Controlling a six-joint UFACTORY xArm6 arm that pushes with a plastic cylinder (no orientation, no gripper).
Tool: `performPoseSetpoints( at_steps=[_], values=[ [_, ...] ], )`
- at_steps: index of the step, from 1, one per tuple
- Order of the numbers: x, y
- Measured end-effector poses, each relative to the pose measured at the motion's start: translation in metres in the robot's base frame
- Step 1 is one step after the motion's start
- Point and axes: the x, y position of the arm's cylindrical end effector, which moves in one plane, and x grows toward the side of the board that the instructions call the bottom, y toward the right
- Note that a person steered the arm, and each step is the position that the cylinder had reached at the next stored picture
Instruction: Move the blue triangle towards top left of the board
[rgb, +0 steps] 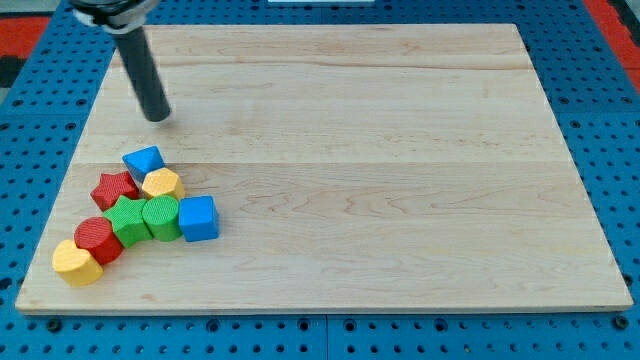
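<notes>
Pale wooden board (350, 120) lies on a blue perforated bench (600, 100). The arm carries no gripper, so there is no open or closed state to record; it ends in a straight dark rod, and my tip (158, 118) rests on the board near the view's upper left.

All blocks sit clustered at the view's lower left. The small blue triangle block (143, 160) is the topmost of the cluster, just below my tip and slightly to the view's left of it, with a clear gap between them.

Below the blue triangle:
- red star-shaped block (114, 187)
- yellow hexagonal block (162, 184), beside the red star
- green star-like block (129, 218)
- green rounded block (160, 217)
- blue cube (198, 217)
- red cylinder (98, 238)
- yellow heart-shaped block (76, 263), nearest the board's lower left corner.

Neighbouring blocks appear to touch.
</notes>
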Motion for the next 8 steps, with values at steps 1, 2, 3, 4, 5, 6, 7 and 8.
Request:
performPoseSetpoints(
  at_steps=[1, 2, 3, 4, 5, 6, 7, 8],
  values=[
    [0.03, -0.006],
    [0.047, -0.006],
    [0.058, -0.006],
    [0.072, -0.012],
    [0.088, -0.017],
    [0.104, -0.053],
    [0.108, -0.056],
    [0.108, -0.04]
  ],
)
